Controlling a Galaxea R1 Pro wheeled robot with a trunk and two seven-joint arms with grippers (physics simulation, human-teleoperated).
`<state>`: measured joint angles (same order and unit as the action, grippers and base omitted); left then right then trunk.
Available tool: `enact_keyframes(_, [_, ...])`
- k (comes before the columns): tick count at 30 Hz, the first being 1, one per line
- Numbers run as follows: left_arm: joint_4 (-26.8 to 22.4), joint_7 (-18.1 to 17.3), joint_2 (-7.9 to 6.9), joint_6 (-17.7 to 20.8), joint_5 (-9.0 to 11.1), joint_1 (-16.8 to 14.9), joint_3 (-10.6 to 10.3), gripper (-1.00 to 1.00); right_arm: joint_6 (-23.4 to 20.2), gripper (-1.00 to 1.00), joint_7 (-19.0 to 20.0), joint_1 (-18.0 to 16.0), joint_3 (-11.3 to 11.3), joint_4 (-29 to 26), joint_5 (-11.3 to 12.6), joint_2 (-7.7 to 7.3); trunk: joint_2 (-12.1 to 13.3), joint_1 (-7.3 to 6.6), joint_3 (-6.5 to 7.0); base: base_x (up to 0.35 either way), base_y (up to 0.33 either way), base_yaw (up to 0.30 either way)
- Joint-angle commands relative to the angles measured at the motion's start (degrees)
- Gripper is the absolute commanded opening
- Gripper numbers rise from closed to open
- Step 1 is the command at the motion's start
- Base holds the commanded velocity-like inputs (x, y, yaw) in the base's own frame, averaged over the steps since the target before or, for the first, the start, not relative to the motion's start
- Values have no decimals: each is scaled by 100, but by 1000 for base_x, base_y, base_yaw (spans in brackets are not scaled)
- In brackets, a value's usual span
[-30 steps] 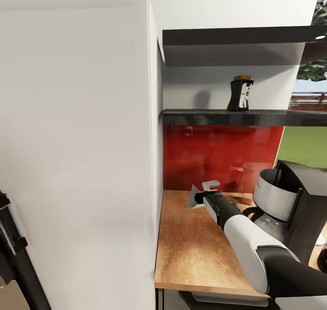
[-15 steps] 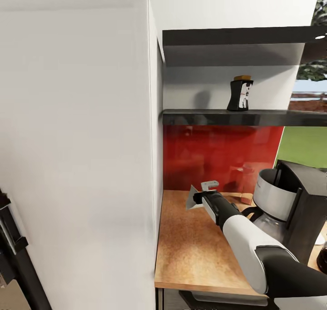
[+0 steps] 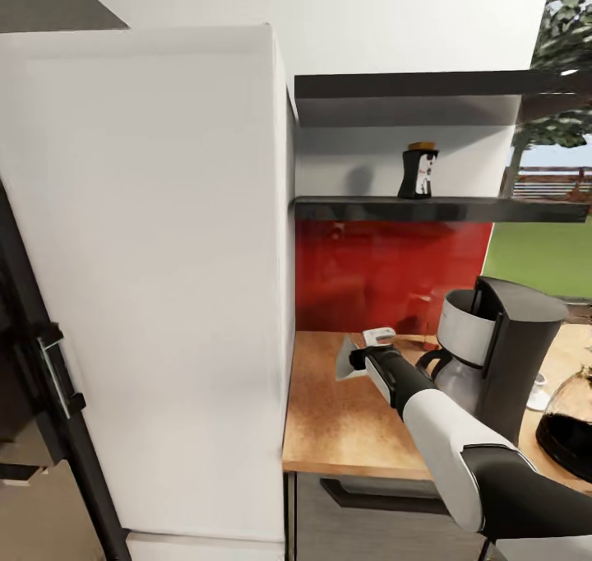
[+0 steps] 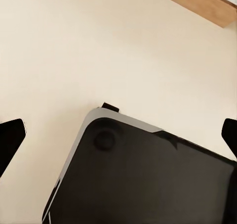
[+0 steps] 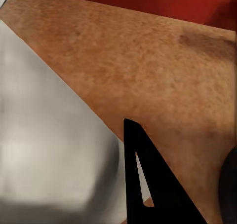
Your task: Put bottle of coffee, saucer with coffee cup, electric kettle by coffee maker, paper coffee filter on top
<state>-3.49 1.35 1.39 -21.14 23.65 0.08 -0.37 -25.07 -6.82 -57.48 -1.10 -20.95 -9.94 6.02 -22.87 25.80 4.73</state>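
The right gripper (image 3: 355,359) held a pale paper coffee filter (image 3: 345,359) that concealed one of its fingertips. The label on the bottle of coffee (image 3: 417,171) was too small to read. The electric kettle (image 3: 569,424) was cut off at the frame edge. In the left wrist view, 2 fingertips (image 4: 11,141) were cropped.

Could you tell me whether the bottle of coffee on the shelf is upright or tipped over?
Upright: the bottle of coffee stands on its base on the shelf, cap uppermost.
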Motion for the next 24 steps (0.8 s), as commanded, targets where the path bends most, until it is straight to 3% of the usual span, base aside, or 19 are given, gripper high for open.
enact_keyframes(1, [-2, 14, 1, -13, 8, 1, -7, 100, -33, -100, 5, 0, -13, -2, -45, 4, -5, -1, -2, -326, 0, 0])
enact_keyframes(16, [-2, 14, 0, -14, 15, 1, -7, 100, -58, -100, -4, 0, -13, 51, -35, 42, -5, -1, -2, -326, 0, 0])
enact_keyframes(24, [-2, 16, -5, -4, 39, 1, 12, 100, -66, -100, -11, 0, -13, 257, -33, 187, -5, -1, -2, -327, 0, 0])
